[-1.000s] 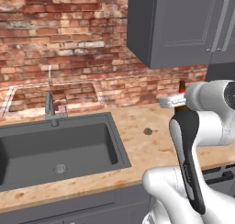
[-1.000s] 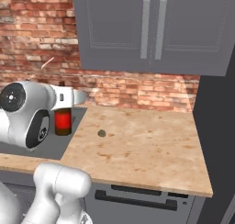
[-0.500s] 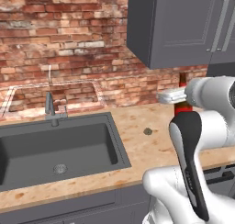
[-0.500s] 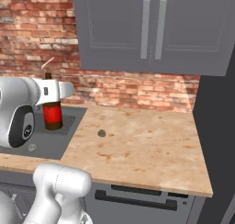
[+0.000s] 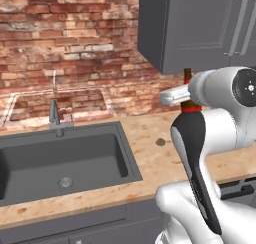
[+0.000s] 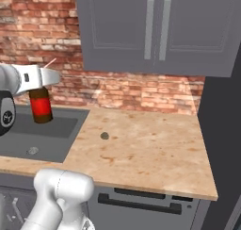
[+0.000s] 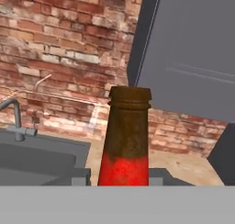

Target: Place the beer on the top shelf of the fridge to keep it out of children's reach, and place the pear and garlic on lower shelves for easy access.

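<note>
My gripper [image 6: 40,83] is clamped on the beer [image 6: 40,109], holding it upright in front of the counter.

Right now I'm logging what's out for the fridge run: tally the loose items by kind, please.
Beer bottle: 1, held in the gripper in front of the counter
Small dark lump on the counter, too small to identify: 1
Total: 2
</note>
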